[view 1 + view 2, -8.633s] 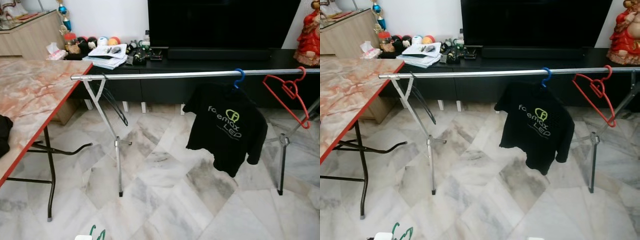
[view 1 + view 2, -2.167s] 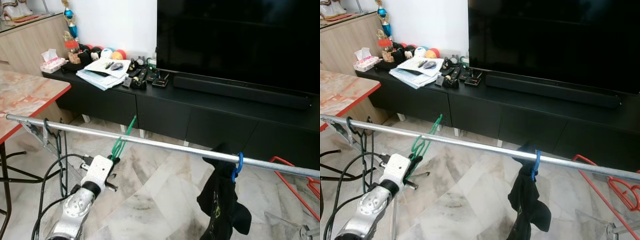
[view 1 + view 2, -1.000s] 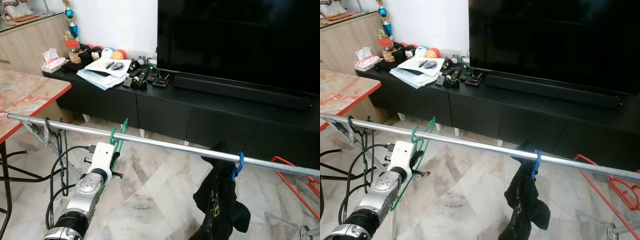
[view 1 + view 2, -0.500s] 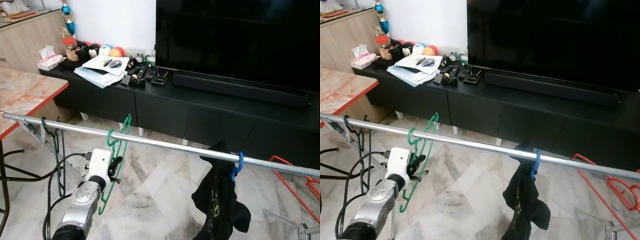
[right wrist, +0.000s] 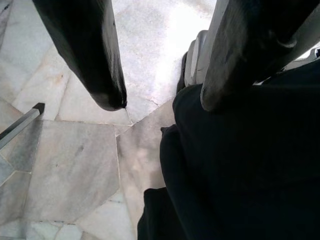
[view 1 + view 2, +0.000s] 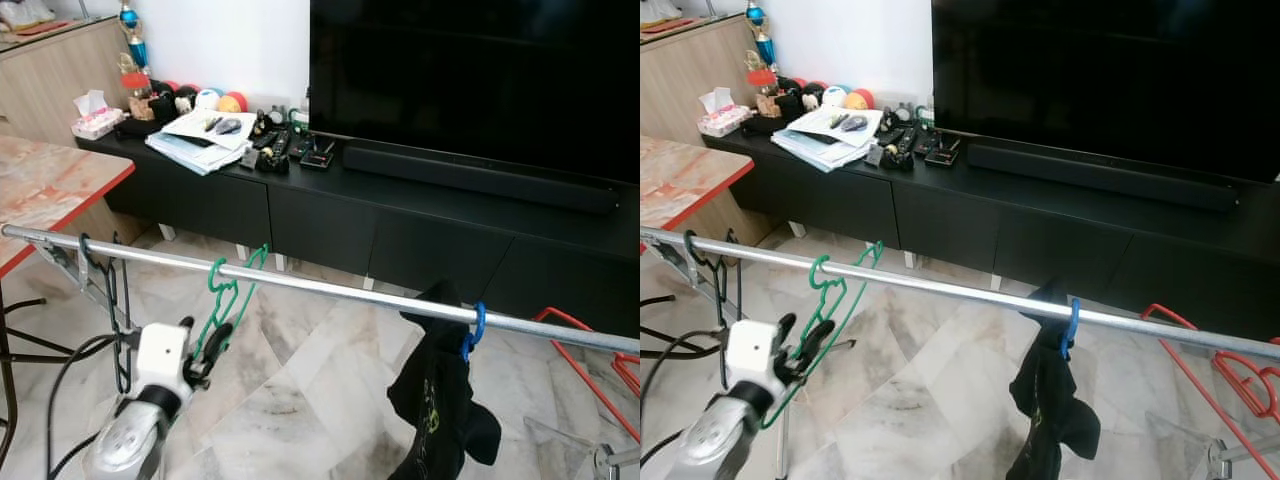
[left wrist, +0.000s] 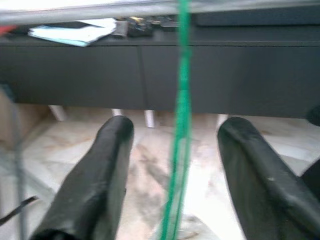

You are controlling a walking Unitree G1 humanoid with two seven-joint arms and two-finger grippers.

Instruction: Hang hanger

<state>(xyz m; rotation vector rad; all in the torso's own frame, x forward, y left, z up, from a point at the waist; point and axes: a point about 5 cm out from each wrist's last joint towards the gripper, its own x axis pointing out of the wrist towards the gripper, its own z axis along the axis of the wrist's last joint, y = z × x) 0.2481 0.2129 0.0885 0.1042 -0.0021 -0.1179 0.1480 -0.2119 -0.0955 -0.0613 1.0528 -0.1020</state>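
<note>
A green hanger [image 6: 222, 300] hangs by its hook on the silver rail [image 6: 340, 290], left of the middle. My left gripper [image 6: 805, 338] is just below and in front of it, open. In the left wrist view the green hanger [image 7: 180, 125] runs between the two black fingers [image 7: 107, 165] without touching either. A black T-shirt [image 6: 440, 405] on a blue hanger [image 6: 476, 325] hangs further right on the rail. My right gripper [image 5: 160, 100] hangs low at my side, open, over the marble floor.
A red hanger [image 6: 585, 355] is at the rail's right end and black hangers [image 6: 108, 295] at its left end. A marble-top table with a red edge [image 6: 50, 190] stands to the left. Behind the rail are a black TV cabinet [image 6: 400, 230] and a large TV [image 6: 470, 80].
The left gripper has let go of the green hanger and dropped back from the rail. The hanger now hangs on the rail by itself.
</note>
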